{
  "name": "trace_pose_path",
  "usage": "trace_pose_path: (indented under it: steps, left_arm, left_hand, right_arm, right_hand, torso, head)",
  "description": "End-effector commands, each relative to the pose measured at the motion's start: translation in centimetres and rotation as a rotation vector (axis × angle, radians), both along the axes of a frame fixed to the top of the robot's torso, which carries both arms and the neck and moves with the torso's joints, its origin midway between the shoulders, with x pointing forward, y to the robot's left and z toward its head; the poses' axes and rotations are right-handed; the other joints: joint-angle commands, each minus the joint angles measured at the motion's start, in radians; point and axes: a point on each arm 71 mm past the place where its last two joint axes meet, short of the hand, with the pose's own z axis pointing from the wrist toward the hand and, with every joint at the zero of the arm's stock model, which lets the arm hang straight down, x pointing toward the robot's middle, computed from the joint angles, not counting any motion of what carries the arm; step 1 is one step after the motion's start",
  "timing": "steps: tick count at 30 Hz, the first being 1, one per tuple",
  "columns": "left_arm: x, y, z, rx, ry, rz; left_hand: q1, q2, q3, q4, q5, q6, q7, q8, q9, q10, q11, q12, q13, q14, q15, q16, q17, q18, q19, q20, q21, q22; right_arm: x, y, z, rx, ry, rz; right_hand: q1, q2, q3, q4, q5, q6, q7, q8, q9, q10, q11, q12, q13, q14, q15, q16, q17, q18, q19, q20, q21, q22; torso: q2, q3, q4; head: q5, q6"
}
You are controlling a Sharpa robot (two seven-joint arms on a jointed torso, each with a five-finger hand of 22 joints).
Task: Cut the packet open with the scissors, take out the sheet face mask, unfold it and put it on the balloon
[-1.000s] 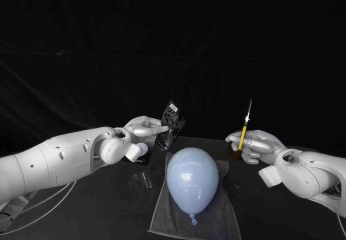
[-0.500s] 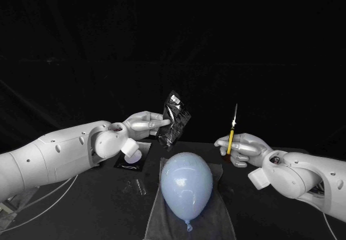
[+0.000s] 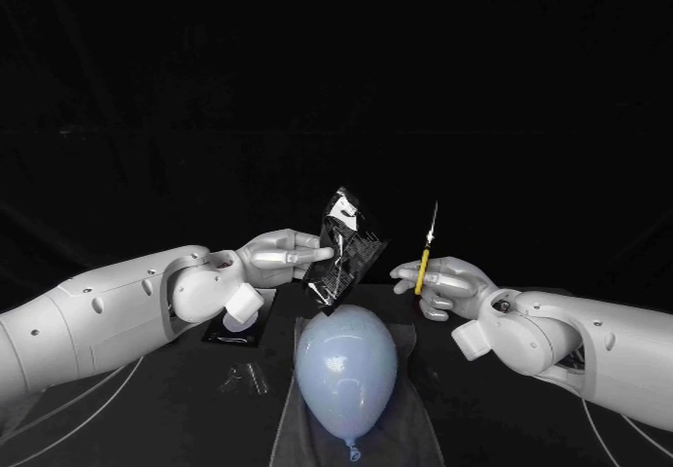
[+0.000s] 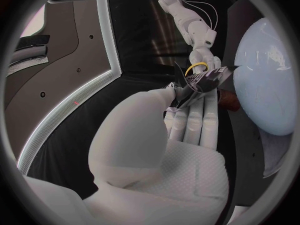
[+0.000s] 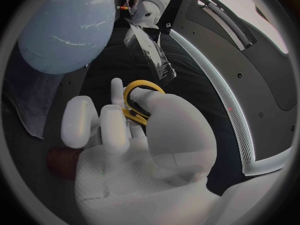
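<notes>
My left hand holds the dark foil packet upright above the far end of the pale blue balloon. The packet sticks out past my left hand in the left wrist view, with the balloon beside it. My right hand grips the yellow-handled scissors with the blades pointing up, a short way right of the packet. The right wrist view has my right hand around the yellow handle loops, and the packet and the balloon beyond.
The balloon lies on a grey cloth on the black table. A dark flat tray sits under my left wrist, and a small clear plastic piece lies left of the balloon. A brown object lies by my right hand.
The camera has shifted. Both hands have come closer together: the left has lifted the packet toward the middle, and the right has brought the scissors leftward toward it.
</notes>
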Motion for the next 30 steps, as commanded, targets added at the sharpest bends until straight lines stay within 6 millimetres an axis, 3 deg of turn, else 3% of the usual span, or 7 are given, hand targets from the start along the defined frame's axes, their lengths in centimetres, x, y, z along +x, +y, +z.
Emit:
trace_pose_path:
  steps: [1, 4, 10, 14, 17, 22, 30]
  left_arm:
    - [-0.3, -0.7, 0.3, -0.028, 0.004, -0.055]
    - [-0.3, -0.9, 0.4, -0.033, 0.0, -0.055]
    - [-0.4, -1.5, 0.4, -0.039, -0.001, -0.069]
    - [-0.5, -1.9, 0.4, -0.038, 0.002, -0.083]
    - [-0.6, -2.1, 0.4, -0.035, 0.006, -0.091]
    - [-0.5, -2.3, 0.3, -0.024, 0.01, -0.091]
    - [-0.4, -2.4, 0.2, -0.007, 0.009, -0.083]
  left_hand:
    - [0.0, 0.007, 0.004, -0.01, 0.003, -0.009, 0.001, 0.025, 0.076, 0.01, -0.004, -0.007, 0.001, 0.01, -0.001, -0.007, -0.001, 0.011, 0.008, 0.0, 0.005, 0.002]
    - [0.0, 0.008, 0.004, -0.011, 0.003, -0.009, 0.001, 0.026, 0.077, 0.011, -0.004, -0.008, 0.001, 0.011, -0.001, -0.007, 0.0, 0.011, 0.008, 0.0, 0.006, 0.002]
    - [-0.001, 0.008, 0.005, -0.011, 0.003, -0.009, 0.001, 0.027, 0.079, 0.013, -0.004, -0.01, 0.001, 0.012, -0.002, -0.008, 0.0, 0.011, 0.009, 0.0, 0.006, 0.003]
    - [-0.002, 0.008, 0.005, -0.011, 0.003, -0.01, 0.001, 0.028, 0.08, 0.014, -0.004, -0.01, 0.001, 0.013, -0.002, -0.009, 0.0, 0.011, 0.009, 0.0, 0.007, 0.003]
    - [-0.002, 0.008, 0.005, -0.011, 0.003, -0.01, 0.001, 0.028, 0.08, 0.014, -0.004, -0.01, 0.001, 0.013, -0.002, -0.009, 0.0, 0.011, 0.009, 0.0, 0.007, 0.003]
    - [-0.003, 0.009, 0.006, -0.011, 0.003, -0.01, 0.001, 0.029, 0.081, 0.015, -0.004, -0.012, 0.002, 0.014, -0.002, -0.01, 0.0, 0.01, 0.009, -0.001, 0.007, 0.003]
    - [-0.003, 0.009, 0.006, -0.012, 0.003, -0.01, 0.001, 0.029, 0.082, 0.016, -0.004, -0.013, 0.002, 0.014, -0.002, -0.01, 0.0, 0.011, 0.009, -0.001, 0.007, 0.003]
  right_arm:
    - [0.0, 0.0, 0.5, 0.097, -0.011, -0.006]
    - [-0.2, -0.1, 0.6, 0.11, -0.011, -0.011]
    - [-0.5, 0.0, 0.7, 0.12, -0.01, -0.013]
    - [-0.7, 0.2, 0.8, 0.125, -0.011, -0.007]
    - [-0.8, 0.4, 0.9, 0.125, -0.014, -0.002]
    - [-1.1, 0.8, 1.0, 0.129, -0.02, 0.021]
    - [-1.7, 1.5, 1.2, 0.144, -0.028, 0.073]
  right_hand:
    - [0.012, 0.006, -0.001, -0.012, 0.001, 0.001, 0.007, -0.013, -0.006, 0.098, -0.061, -0.048, -0.058, 0.003, 0.009, -0.002, 0.001, 0.021, 0.002, 0.009, -0.006, 0.017]
    - [0.014, -0.005, -0.003, -0.021, 0.0, -0.004, 0.011, -0.021, -0.01, 0.089, -0.056, -0.073, -0.085, 0.002, 0.013, -0.004, -0.003, 0.021, 0.002, 0.011, -0.007, 0.017]
    - [0.007, -0.07, -0.036, -0.045, 0.0, -0.007, 0.019, -0.034, -0.017, 0.064, -0.048, -0.084, -0.146, 0.003, 0.02, -0.002, 0.001, 0.021, 0.003, 0.017, -0.009, 0.018]
    - [-0.023, -0.131, -0.075, -0.04, 0.0, -0.018, 0.029, -0.053, -0.031, 0.04, -0.038, -0.085, -0.183, 0.002, 0.028, -0.002, 0.0, 0.021, 0.001, 0.023, -0.014, 0.016]
    - [-0.049, -0.193, -0.118, -0.032, 0.0, -0.04, 0.045, -0.081, -0.051, 0.004, -0.022, -0.085, -0.224, 0.0, 0.04, -0.003, -0.003, 0.025, -0.01, 0.033, -0.035, 0.002]
    - [-0.05, -0.228, -0.173, -0.029, 0.0, -0.065, 0.061, -0.113, -0.073, -0.049, -0.004, -0.084, -0.276, -0.005, 0.055, -0.006, -0.012, 0.033, -0.03, 0.047, -0.07, -0.02]
    - [-0.037, -0.235, -0.261, -0.022, 0.0, -0.117, 0.08, -0.154, -0.097, -0.125, 0.016, -0.08, -0.343, -0.016, 0.074, -0.012, -0.028, 0.042, -0.054, 0.067, -0.112, -0.046]
  torso:
    - [0.0, 0.0005, -0.0006]
    - [-0.001, 0.0006, -0.0003]
    - [-0.001, 0.0013, 0.0003]
    - [-0.001, 0.0015, 0.001]
    - [0.0, 0.0002, 0.0011]
    - [0.0, 0.0003, 0.0017]
    - [0.001, 0.0003, 0.001]
  head:
    - [-0.021, 0.004]
    - [-0.029, 0.006]
    - [-0.04, 0.009]
    - [-0.046, 0.009]
    - [-0.052, 0.01]
    - [-0.059, 0.008]
    - [-0.065, 0.008]
